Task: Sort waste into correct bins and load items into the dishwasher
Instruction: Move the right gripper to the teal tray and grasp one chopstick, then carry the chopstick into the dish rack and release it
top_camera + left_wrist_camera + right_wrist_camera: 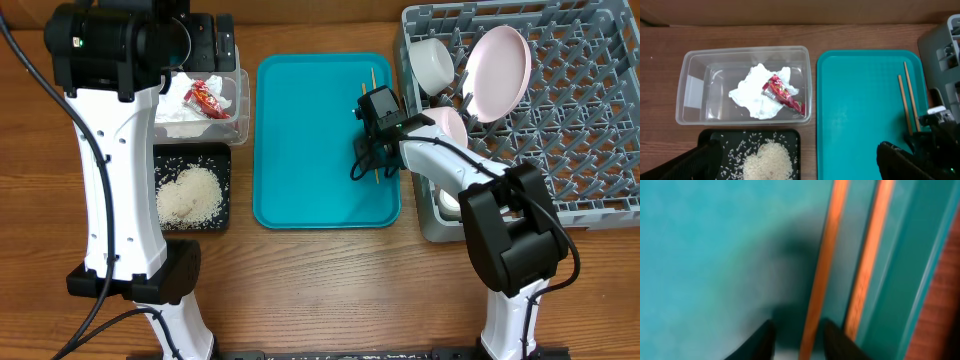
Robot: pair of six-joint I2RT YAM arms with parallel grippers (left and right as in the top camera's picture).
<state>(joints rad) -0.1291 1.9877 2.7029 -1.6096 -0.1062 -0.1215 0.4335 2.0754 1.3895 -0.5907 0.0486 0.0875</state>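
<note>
Two wooden chopsticks (373,85) lie side by side along the right edge of the teal tray (310,130). They also show in the left wrist view (905,100). My right gripper (797,325) is low over them and open, its fingers either side of the left chopstick (825,255), while the other chopstick (870,255) lies outside the fingers. The red wrapper (782,93) and white napkin (752,92) lie in the clear tub (745,50). Rice (767,160) is piled in the black tray (715,137). My left gripper (797,162) is wide open and empty above the bins.
The grey dish rack (580,130) stands at the right. It holds a pale bowl (432,62), a pink plate (498,70) on edge and another pale dish (447,125). The right arm crosses the rack's left edge. The left arm covers part of the tub.
</note>
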